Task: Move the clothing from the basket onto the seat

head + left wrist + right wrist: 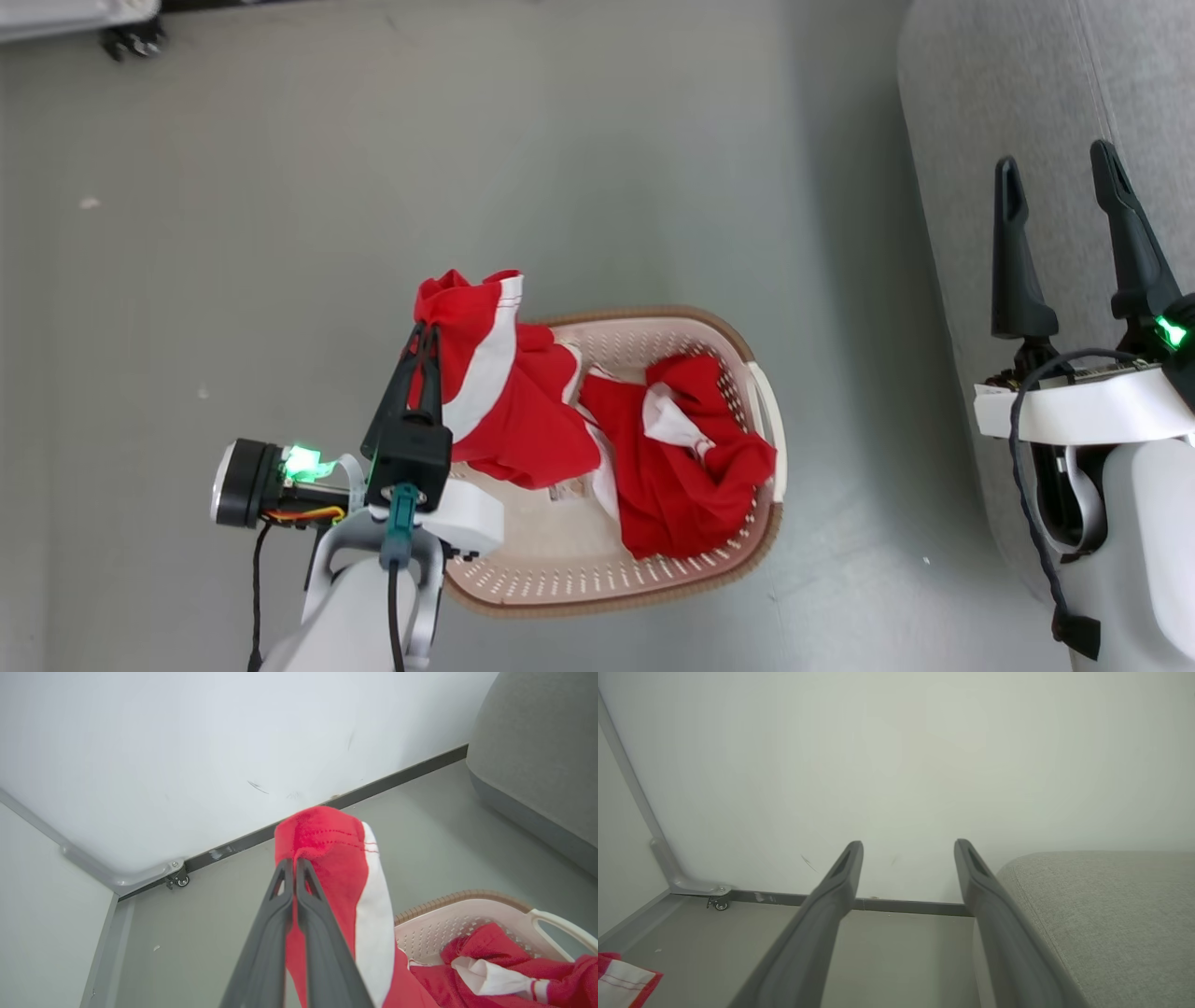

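My left gripper [426,329] [293,861] is shut on a red garment with a broad white stripe [485,373] [345,858], lifted above the left end of the basket [747,355] [448,900]. Its lower folds still hang into the basket. A second crumpled red piece of clothing with white trim [681,467] [495,970] lies in the basket's right half. The grey seat [990,112] [537,751] [1101,914] stands to the right. My right gripper [1057,173] [908,845] is open and empty over the seat's edge.
The basket sits on a bare grey floor [467,140]. A white wall with a dark baseboard [373,786] runs beyond it. A small caster under a grey frame [180,880] [720,904] stands in the far left corner.
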### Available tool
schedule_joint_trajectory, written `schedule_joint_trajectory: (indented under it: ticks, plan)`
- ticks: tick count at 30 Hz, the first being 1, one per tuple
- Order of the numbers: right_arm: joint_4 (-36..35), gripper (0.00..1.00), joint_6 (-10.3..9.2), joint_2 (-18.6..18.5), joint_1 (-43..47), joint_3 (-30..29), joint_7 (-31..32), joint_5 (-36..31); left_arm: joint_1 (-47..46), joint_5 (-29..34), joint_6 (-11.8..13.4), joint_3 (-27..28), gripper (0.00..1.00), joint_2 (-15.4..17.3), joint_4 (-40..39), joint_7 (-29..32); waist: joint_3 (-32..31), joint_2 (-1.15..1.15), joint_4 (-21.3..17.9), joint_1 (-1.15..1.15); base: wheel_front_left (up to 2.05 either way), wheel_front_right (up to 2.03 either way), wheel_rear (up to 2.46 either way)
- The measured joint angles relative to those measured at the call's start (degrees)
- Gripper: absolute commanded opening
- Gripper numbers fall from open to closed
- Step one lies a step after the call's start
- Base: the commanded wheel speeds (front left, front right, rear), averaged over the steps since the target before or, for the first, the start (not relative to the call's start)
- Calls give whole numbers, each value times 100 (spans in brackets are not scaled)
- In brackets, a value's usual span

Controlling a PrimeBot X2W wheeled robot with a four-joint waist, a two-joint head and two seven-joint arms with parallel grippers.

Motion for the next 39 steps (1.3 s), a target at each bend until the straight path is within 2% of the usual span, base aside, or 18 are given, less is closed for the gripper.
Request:
schedule_joint_trajectory:
  ticks: [12, 20, 29, 31, 32, 39]
  plan:
    - [24, 100, 0, -14, 449, -289, 0, -60, 513, 4, -27, -263, 0, 169, -934, -3, -683, 0, 392, 0, 0, 0, 0]
    - [27, 100, 0, 53, 822, -432, 0, -60, 721, 4, -417, -563, 0, 319, -1024, -3, -1117, 0, 535, 0, 0, 0, 0]
    - [24, 100, 0, 133, 1199, -553, 0, -60, 877, -57, -625, -671, 0, 326, -1149, 87, -1498, 0, 516, 0, 0, 0, 0]
    - [14, 100, 0, 148, 1251, -548, 0, -62, 953, -101, -698, -684, 59, 332, -1152, 142, -1553, 0, 479, 0, 0, 0, 0]
    - [13, 100, 0, 155, 1281, -547, 0, -62, 977, -100, -719, -700, 100, 334, -1169, 155, -1574, 0, 456, 0, 0, 0, 0]
    - [-44, 100, 0, 175, 1406, -513, 0, -69, 1000, -100, -768, -753, 100, 324, -1330, 214, -1637, 0, 290, 0, 0, 0, 0]
